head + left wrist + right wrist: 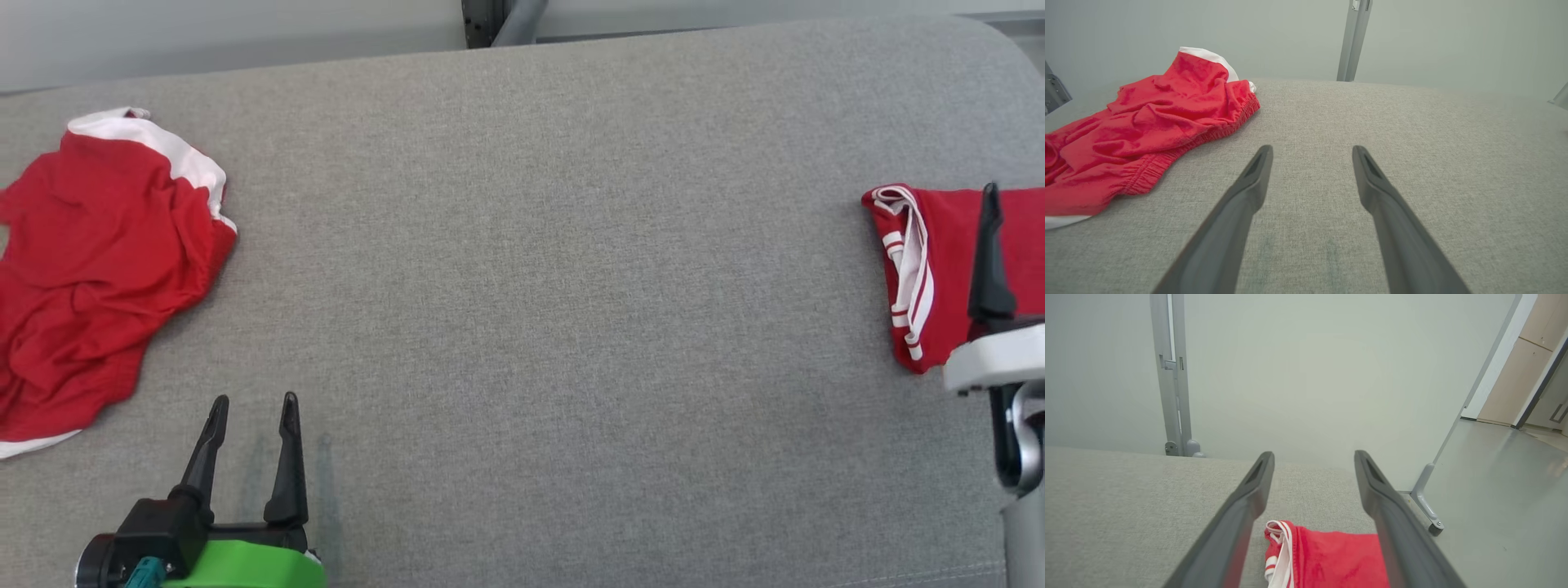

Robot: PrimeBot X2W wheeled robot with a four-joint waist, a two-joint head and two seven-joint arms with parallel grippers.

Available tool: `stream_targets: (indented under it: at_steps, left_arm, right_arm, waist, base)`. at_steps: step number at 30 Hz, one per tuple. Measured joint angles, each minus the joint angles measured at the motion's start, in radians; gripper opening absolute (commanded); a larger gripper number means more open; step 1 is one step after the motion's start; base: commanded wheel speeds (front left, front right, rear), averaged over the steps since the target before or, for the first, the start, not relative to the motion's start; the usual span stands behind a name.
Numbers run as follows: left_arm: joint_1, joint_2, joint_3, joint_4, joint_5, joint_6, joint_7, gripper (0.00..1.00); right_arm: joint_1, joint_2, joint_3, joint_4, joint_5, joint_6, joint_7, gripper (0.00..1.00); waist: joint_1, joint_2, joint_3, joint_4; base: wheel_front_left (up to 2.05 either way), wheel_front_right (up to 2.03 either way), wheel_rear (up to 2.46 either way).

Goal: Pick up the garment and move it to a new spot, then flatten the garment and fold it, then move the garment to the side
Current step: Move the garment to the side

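Grey table [522, 286], folded garment [939, 261] — crumpled cloth [98, 269] apart

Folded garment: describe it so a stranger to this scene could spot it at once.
On the grey table, look to the right edge, below the open right hand. The folded garment lies there, flat and red, with red-and-white striped trim. The other garment, at the left, is a crumpled red heap.

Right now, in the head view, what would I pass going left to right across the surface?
crumpled red garment → left gripper → bare stretch of grey padded surface → folded red garment
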Motion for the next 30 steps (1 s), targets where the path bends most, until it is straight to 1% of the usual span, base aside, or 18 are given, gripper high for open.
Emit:
stream_targets:
  at_steps: [5,7,11,15,22,30]
  left_arm:
    - [0.020,-0.003,0.023,0.015,-0.005,0.001,0.000,1.00]
    - [0.022,-0.003,0.024,0.028,-0.011,0.001,0.000,1.00]
    - [0.028,-0.003,0.029,0.045,-0.019,0.004,0.000,1.00]
    - [0.030,-0.004,0.027,0.062,-0.020,0.005,0.000,1.00]
    - [0.030,-0.004,0.012,0.095,-0.022,0.013,0.000,1.00]
    - [0.034,-0.004,0.002,0.116,-0.035,0.017,0.000,1.00]
  right_arm:
    - [0.129,0.067,0.034,-0.045,0.010,0.000,-0.026,1.00]
    - [0.168,0.098,0.022,-0.036,0.015,0.000,-0.029,1.00]
    - [0.226,0.126,0.045,-0.006,0.005,0.000,-0.033,1.00]
    - [0.254,0.136,0.055,-0.006,-0.007,0.000,-0.033,1.00]
    - [0.310,0.150,0.115,-0.016,-0.020,0.000,-0.034,1.00]
    - [0.345,0.152,0.153,-0.014,0.017,0.000,-0.034,1.00]
  waist:
    - [0.0000,0.0000,-0.052,0.016]
    - [0.0000,0.0000,-0.069,0.024]
    - [0.0000,0.0000,-0.096,0.038]
    - [0.0000,0.0000,-0.113,0.046]
    - [0.0000,-0.0001,-0.140,0.061]
    - [0.0000,0.0000,-0.173,0.068]
  base:
    - [0.00,0.00,0.00]
    - [0.00,0.00,0.00]
    - [0.00,0.00,0.00]
    - [0.00,0.00,0.00]
    - [0.00,0.00,0.00]
    - [0.00,0.00,0.00]
